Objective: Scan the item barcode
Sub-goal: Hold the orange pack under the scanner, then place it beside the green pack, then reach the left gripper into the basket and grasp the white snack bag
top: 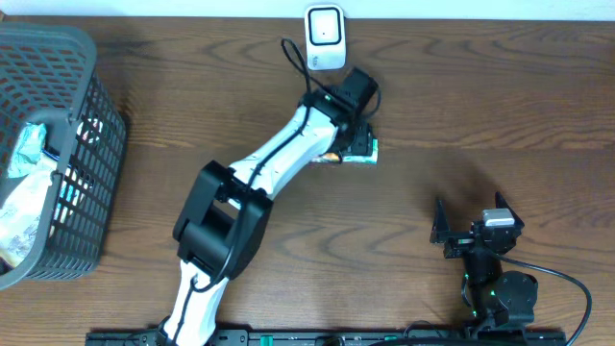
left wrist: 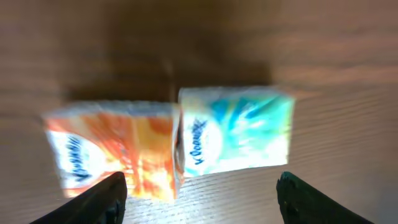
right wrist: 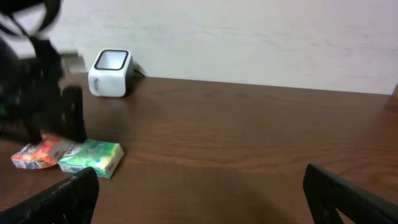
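Two tissue packs lie side by side on the wooden table, an orange one point(left wrist: 115, 149) and a teal-green one point(left wrist: 239, 127). They rest just in front of the white barcode scanner point(top: 325, 37). My left gripper point(left wrist: 199, 190) hovers over them, open, its dark fingers point(left wrist: 102, 199) spread wide with the packs in view between them. From overhead the left arm covers most of the orange pack, and the green pack point(top: 369, 151) shows at its right. My right gripper point(right wrist: 202, 193) is open and holds nothing, raised over the right front of the table point(top: 471, 213).
A grey mesh basket point(top: 91, 58) stands at the far left with several wrapped items inside. The left gripper's black cable point(top: 293, 56) runs down along the left arm. A pale wall borders the table's far edge point(right wrist: 249, 37).
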